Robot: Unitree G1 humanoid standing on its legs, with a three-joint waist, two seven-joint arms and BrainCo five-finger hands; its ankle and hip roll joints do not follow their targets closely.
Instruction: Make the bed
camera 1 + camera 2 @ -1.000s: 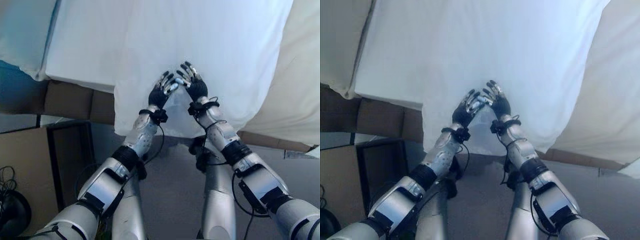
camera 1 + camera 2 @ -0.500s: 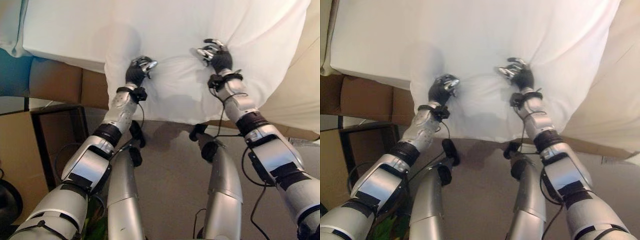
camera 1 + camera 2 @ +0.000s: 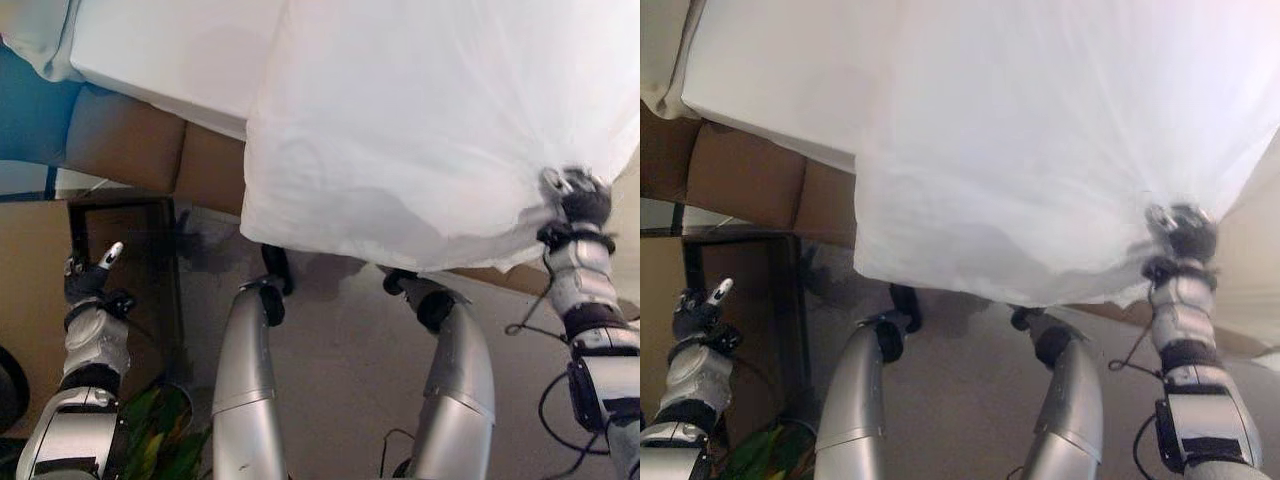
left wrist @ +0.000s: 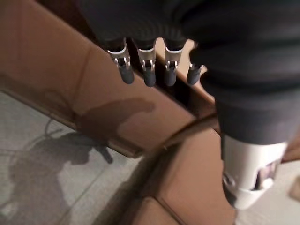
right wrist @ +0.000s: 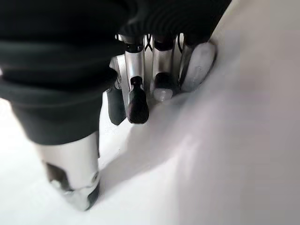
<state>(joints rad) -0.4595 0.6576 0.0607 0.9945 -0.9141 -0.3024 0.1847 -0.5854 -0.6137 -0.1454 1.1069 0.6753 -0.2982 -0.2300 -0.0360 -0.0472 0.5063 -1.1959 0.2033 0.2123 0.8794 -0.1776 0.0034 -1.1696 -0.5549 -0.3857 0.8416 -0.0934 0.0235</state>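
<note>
Now, the bed (image 3: 160, 60) runs across the top, its white mattress sitting on a brown base (image 3: 125, 150). A big white sheet (image 3: 420, 130) is draped over it, its lower edge hanging off the near side above the grey floor (image 3: 340, 330). At that edge, far right, the right robot hand (image 3: 572, 195) has its fingers (image 5: 136, 101) open against the sheet. Way down low on the left, beside a dark frame (image 3: 165, 280), the left robot hand (image 3: 88, 275) is well clear of the sheet, released, fingers (image 4: 147, 72) loose and holding nothing.
</note>
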